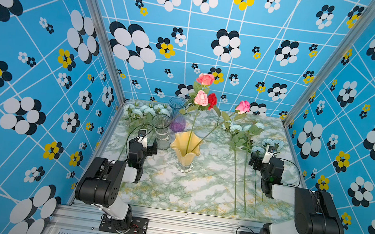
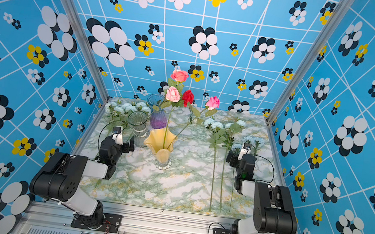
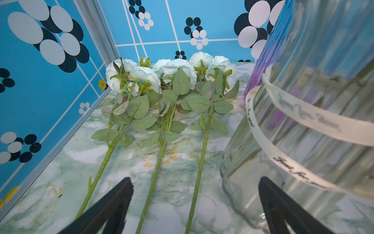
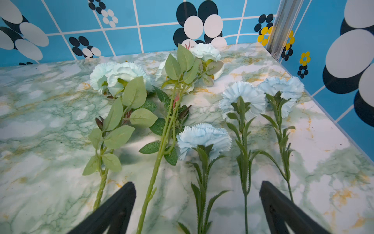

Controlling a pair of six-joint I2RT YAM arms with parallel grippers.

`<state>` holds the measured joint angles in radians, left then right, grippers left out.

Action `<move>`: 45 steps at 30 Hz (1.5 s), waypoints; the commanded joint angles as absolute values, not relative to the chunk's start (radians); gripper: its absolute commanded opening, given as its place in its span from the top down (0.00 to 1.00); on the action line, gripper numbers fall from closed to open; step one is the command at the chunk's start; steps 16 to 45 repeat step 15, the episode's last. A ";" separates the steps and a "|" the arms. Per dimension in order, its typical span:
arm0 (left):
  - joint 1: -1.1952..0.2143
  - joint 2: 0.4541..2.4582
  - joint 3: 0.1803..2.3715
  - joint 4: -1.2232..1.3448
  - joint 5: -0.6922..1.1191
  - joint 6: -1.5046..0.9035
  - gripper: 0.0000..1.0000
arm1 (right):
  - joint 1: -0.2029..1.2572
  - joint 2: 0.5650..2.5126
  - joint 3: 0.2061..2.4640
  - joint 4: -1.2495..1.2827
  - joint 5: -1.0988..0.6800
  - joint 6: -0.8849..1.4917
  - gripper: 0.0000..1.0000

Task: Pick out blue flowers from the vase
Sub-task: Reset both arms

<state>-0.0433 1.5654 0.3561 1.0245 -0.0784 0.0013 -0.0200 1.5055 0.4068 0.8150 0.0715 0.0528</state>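
Note:
The yellow ruffled vase (image 1: pixel 185 151) (image 2: pixel 161 147) stands mid-table and holds three pink roses (image 1: pixel 201 97) and a red rose (image 1: pixel 212 100). Blue flowers (image 1: pixel 148 111) lie flat at the back left, and more blue flowers (image 1: pixel 241 129) lie on the right. My left gripper (image 1: pixel 144 145) (image 3: pixel 195 182) hangs open over three pale blooms (image 3: pixel 178 68) with long stems, nothing between its fingers. My right gripper (image 1: pixel 263 160) (image 4: pixel 197 185) is open above large blooms (image 4: pixel 121 73) and small carnations (image 4: pixel 204 137).
A clear glass vase (image 1: pixel 161 131) (image 3: pixel 303 121) with a ribbon stands close beside the left gripper, and a blue-purple glass vase (image 1: pixel 177 115) (image 3: pixel 263 66) stands behind it. Patterned walls enclose the marble table (image 1: pixel 184 188) on three sides.

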 commanded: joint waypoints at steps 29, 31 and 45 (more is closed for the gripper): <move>-0.047 1.549 0.359 0.968 -0.041 0.026 0.00 | -0.014 1.499 0.420 0.771 0.078 0.037 0.01; -0.047 1.549 0.359 0.968 -0.041 0.026 0.00 | -0.014 1.499 0.420 0.771 0.078 0.037 0.01; -0.047 1.549 0.359 0.968 -0.041 0.026 0.00 | -0.014 1.499 0.420 0.771 0.078 0.037 0.01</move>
